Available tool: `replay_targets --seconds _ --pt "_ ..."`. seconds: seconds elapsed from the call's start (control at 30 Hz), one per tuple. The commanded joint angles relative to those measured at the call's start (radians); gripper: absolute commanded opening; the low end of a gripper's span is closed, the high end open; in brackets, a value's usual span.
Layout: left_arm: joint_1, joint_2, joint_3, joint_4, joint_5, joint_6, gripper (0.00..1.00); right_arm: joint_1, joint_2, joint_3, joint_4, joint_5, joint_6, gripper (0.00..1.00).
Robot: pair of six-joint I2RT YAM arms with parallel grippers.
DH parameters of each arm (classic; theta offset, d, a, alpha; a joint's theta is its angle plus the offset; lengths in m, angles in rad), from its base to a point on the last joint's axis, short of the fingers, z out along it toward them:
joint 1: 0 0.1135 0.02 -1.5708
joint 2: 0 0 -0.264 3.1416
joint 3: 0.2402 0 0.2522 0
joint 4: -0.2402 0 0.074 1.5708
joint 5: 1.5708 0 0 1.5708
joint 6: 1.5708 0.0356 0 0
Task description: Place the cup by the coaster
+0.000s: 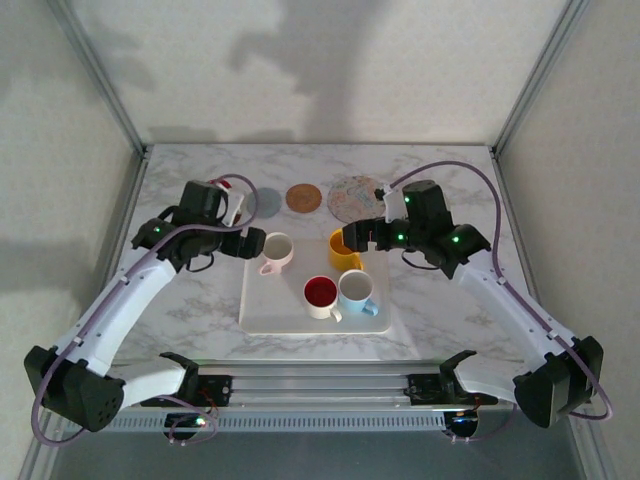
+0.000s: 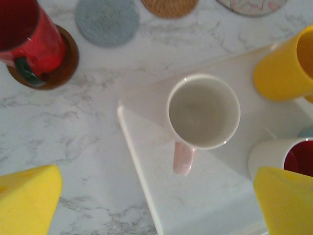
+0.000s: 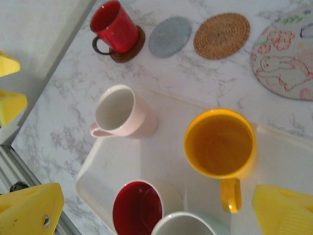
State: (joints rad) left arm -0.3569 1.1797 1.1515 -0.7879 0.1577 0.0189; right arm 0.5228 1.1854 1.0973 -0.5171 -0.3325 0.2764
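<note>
The left gripper [image 2: 156, 205] gapes wide, empty, yellow pads [image 2: 29, 200] in the bottom corners. The pink cup [image 2: 204, 111] stands upright at frame centre on the tray [image 2: 142, 161] corner, untouched. The right gripper [image 3: 156, 215] is equally spread, with the yellow cup [image 3: 220, 143] centre-right above its pads. A grey coaster [image 3: 169, 30] and a woven coaster [image 3: 221, 35] lie along the top.

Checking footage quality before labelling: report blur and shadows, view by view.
Top external: soft light, large shadows on the back wall. Left wrist: red cup and grey coaster blurred. Right wrist: sharp; pink cup casts a shadow on the tray.
</note>
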Motion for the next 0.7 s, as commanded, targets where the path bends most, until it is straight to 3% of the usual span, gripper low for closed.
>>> replay_targets --seconds 0.0,0.3,0.67 --pt "-0.028 -0.023 -0.034 -0.010 -0.018 -0.018 1.00 0.009 -0.027 -0.023 -0.016 0.013 0.004 0.99" --pt "-0.119 -0.005 -0.117 0.040 -0.022 -0.072 0.99 0.009 -0.049 -0.092 0.036 0.004 0.035 0.99" --pt "-0.174 0.135 -0.143 0.072 -0.058 -0.109 0.94 0.009 -0.053 -0.126 0.067 0.006 0.049 0.99"
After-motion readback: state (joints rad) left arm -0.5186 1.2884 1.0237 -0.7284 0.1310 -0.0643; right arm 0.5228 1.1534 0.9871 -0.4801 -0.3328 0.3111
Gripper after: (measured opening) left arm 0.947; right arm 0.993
